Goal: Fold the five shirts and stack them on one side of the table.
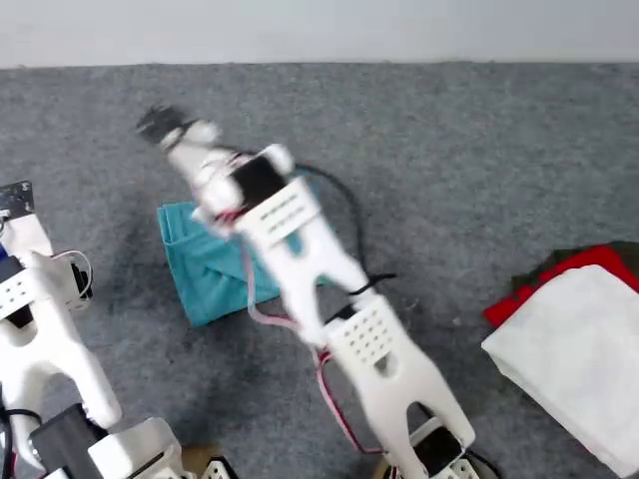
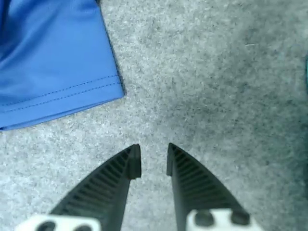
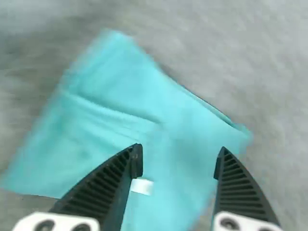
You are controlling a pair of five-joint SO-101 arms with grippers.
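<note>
Table: grey, felt-like cover [image 1: 479,150] under both arms and all the shirts.
Left arm: white, at the near left corner [image 1: 45,329].
Left jaws: parted by a narrow gap with nothing between them, pointing down at bare grey cover.
Blue shirt: a hemmed edge [image 2: 53,57] lies flat on the table, near the left jaws but apart from them.
Right arm: white [image 1: 300,249], stretched from the near edge out across the middle of the table.
Right jaws: spread wide and gripping nothing, hanging over the teal shirt; they do not touch it.
Teal shirt: folded into a rough rectangle [image 1: 210,269], left of centre, partly under the right arm; a small white tag [image 3: 142,186] shows on it.
Stack: at the right edge, a folded white shirt [image 1: 574,349] on top, a red shirt [image 1: 589,261] beneath, a dark green one [image 1: 544,267] peeking out below.
Wall: pale, along the far edge [image 1: 319,30].
</note>
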